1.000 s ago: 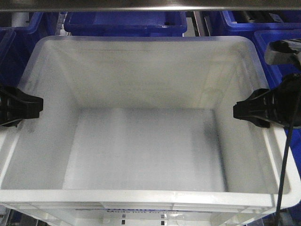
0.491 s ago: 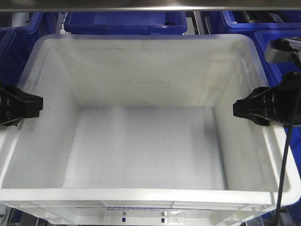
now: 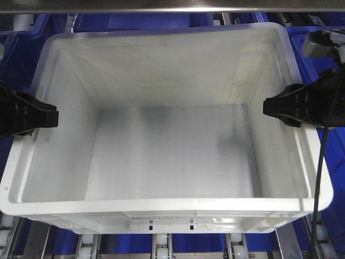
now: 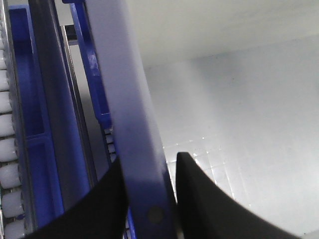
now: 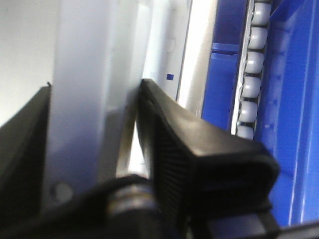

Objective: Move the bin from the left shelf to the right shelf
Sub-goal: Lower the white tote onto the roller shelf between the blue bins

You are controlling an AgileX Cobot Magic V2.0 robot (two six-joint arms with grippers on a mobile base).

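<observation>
The bin is a big white tote filling the front view, empty inside. It sits among the right shelf's white rollers, under the steel crossbar. My left gripper is shut on the bin's left rim, and my right gripper is shut on its right rim. In the left wrist view the shadowed rim runs between the black fingers of my left gripper. The right wrist view shows the white rim pinched by my right gripper.
Dark blue bins stand behind and on both sides of the tote. Roller rails run right beside its right wall, and another rail lies to its left. A black cable hangs from the right arm.
The bin has moved away from the camera, further into the rack, with both grippers on it. Rollers now show below its front wall, and the blue bin behind is mostly covered.
</observation>
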